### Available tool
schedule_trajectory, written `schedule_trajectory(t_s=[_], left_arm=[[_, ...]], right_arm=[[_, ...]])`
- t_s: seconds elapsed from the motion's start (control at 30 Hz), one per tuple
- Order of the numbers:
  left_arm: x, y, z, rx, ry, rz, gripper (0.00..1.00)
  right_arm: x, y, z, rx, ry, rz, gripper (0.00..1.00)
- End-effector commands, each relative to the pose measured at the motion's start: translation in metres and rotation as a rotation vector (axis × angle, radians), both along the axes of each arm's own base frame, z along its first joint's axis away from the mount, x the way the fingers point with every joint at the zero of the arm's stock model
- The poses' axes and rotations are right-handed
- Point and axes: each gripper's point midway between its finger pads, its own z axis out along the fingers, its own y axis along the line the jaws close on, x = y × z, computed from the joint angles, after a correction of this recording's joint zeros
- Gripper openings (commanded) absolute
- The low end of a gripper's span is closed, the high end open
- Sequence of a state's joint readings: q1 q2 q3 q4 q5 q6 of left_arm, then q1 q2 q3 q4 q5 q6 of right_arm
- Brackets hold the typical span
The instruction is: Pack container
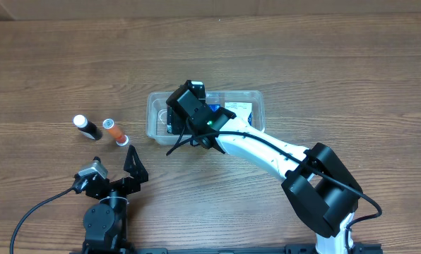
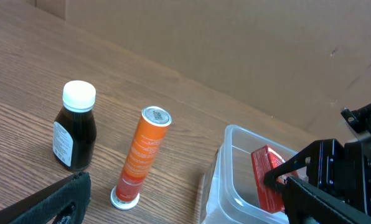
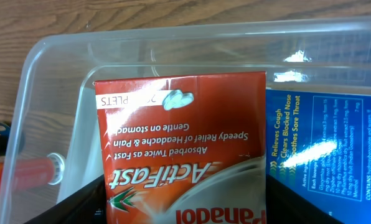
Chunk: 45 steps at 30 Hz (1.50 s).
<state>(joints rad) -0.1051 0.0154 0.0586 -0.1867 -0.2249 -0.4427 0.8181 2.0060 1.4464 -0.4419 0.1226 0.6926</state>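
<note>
The clear container (image 1: 258, 106) stands at the table's middle. It also shows in the left wrist view (image 2: 230, 174) and the right wrist view (image 3: 48, 56). My right gripper (image 1: 186, 106) reaches into its left end and is part open, with a red Panadol box (image 3: 185, 137) between both fingers (image 3: 185, 208). The red box also shows in the left wrist view (image 2: 266, 177). A blue box (image 3: 325, 149) lies in the container beside it. My left gripper (image 1: 115, 173) is open and empty, near the front edge, apart from everything.
A dark bottle with a white cap (image 1: 87, 127) (image 2: 75, 134) stands left of the container. An orange tube (image 1: 114, 132) (image 2: 142, 155) stands between the bottle and the container. The right arm (image 1: 267, 152) stretches across the table from the front right.
</note>
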Motion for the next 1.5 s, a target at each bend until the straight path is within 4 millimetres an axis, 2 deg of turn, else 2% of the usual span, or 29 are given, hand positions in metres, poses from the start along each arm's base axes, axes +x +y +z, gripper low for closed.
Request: schedule_trajectory(t_s=[0.0, 0.1, 0.2, 0.27, 0.33, 0.4, 0.43, 0.5, 0.57, 0.63, 0.7, 0.73, 0.8, 0.87, 0.97, 1.03, 1.17, 1.27, 1.3, 1.4, 1.43, 1.47], left_arm=[[-0.001, 0.0, 0.002, -0.006, -0.01, 0.006, 1.0], [-0.001, 0.0, 0.002, -0.006, -0.01, 0.006, 1.0], [-0.001, 0.0, 0.002, -0.006, -0.01, 0.006, 1.0], [-0.001, 0.0, 0.002, -0.006, -0.01, 0.006, 1.0], [-0.001, 0.0, 0.002, -0.006, -0.01, 0.006, 1.0], [-0.001, 0.0, 0.002, -0.006, -0.01, 0.006, 1.0], [-0.001, 0.0, 0.002, -0.006, -0.01, 0.006, 1.0], [-0.001, 0.0, 0.002, -0.006, -0.01, 0.006, 1.0], [-0.001, 0.0, 0.002, -0.006, -0.01, 0.006, 1.0], [-0.001, 0.0, 0.002, -0.006, -0.01, 0.006, 1.0], [-0.001, 0.0, 0.002, -0.006, -0.01, 0.006, 1.0], [-0.001, 0.0, 0.002, -0.006, -0.01, 0.006, 1.0], [-0.001, 0.0, 0.002, -0.006, -0.01, 0.006, 1.0], [-0.001, 0.0, 0.002, -0.006, -0.01, 0.006, 1.0], [-0.001, 0.0, 0.002, -0.006, -0.01, 0.006, 1.0], [-0.001, 0.0, 0.002, -0.006, -0.01, 0.006, 1.0], [-0.001, 0.0, 0.002, -0.006, -0.01, 0.006, 1.0], [-0.001, 0.0, 0.002, -0.006, -0.01, 0.006, 1.0], [-0.001, 0.0, 0.002, -0.006, -0.01, 0.006, 1.0], [-0.001, 0.0, 0.002, -0.006, -0.01, 0.006, 1.0], [-0.001, 0.0, 0.002, -0.006, -0.01, 0.006, 1.0], [-0.001, 0.0, 0.002, -0.006, -0.01, 0.006, 1.0]], right_arm=[[0.001, 0.001, 0.0, 0.037, 0.022, -0.054, 0.73], [0.003, 0.0, 0.001, 0.038, 0.016, -0.059, 0.83], [0.01, -0.008, 0.001, 0.011, -0.006, -0.051, 0.85], [0.016, -0.013, 0.009, -0.008, -0.032, -0.032, 0.84], [0.024, -0.024, 0.034, -0.028, -0.093, -0.022, 0.84], [0.029, -0.045, 0.078, -0.06, -0.172, -0.023, 0.84], [0.029, -0.059, 0.1, -0.075, -0.196, -0.044, 0.85], [0.024, -0.107, 0.156, -0.075, -0.243, -0.128, 0.92], [0.018, -0.168, 0.201, -0.056, -0.278, -0.237, 0.93], [0.011, -0.245, 0.234, -0.051, -0.304, -0.4, 0.95], [0.005, -0.299, 0.248, -0.049, -0.308, -0.521, 0.97], [0.001, -0.317, 0.25, -0.035, -0.296, -0.557, 0.99], [-0.004, -0.334, 0.242, 0.005, -0.236, -0.579, 0.99], [-0.003, -0.322, 0.232, 0.048, -0.182, -0.501, 0.97], [0.003, -0.292, 0.22, 0.099, -0.136, -0.401, 0.87], [0.011, -0.283, 0.213, 0.073, -0.137, -0.374, 0.88], [0.023, -0.311, 0.2, -0.033, -0.145, -0.478, 0.91], [0.025, -0.327, 0.2, -0.056, -0.151, -0.522, 0.98], [0.025, -0.325, 0.2, -0.04, -0.146, -0.514, 0.98], [0.021, -0.271, 0.206, 0.154, -0.106, -0.29, 0.93], [0.018, -0.243, 0.212, 0.223, -0.118, -0.145, 0.87], [0.017, -0.217, 0.213, 0.262, -0.12, -0.052, 0.66]])
